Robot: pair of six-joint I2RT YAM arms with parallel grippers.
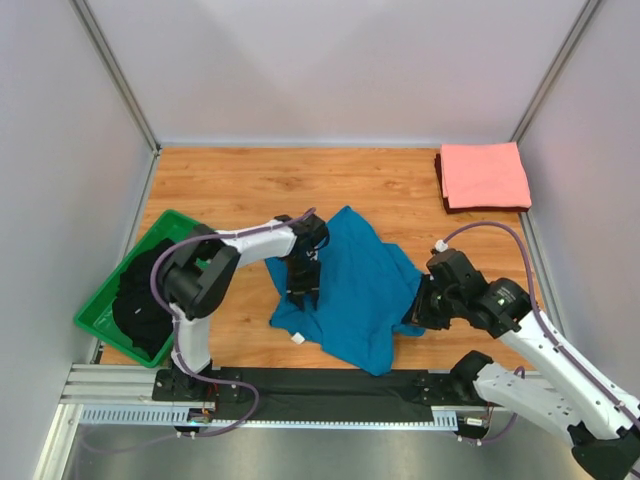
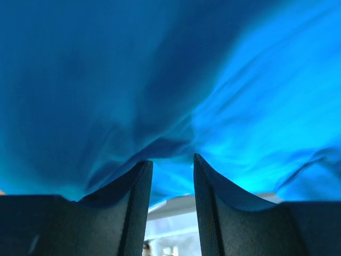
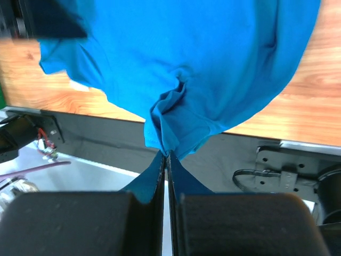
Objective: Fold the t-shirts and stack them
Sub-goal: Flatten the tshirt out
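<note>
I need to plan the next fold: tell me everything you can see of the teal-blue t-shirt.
The teal-blue t-shirt is soft plain cloth, unfolded and rumpled, spread across the middle of the wooden table. A small white label shows at its near-left corner. The right gripper is shut on a bunched fold at its right edge. The left gripper, jaws apart, is against its left side.

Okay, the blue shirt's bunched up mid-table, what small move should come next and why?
Probably close the left gripper on the teal shirt: its jaws stand apart with cloth at the tips, while the right gripper pinches a fold.
</note>
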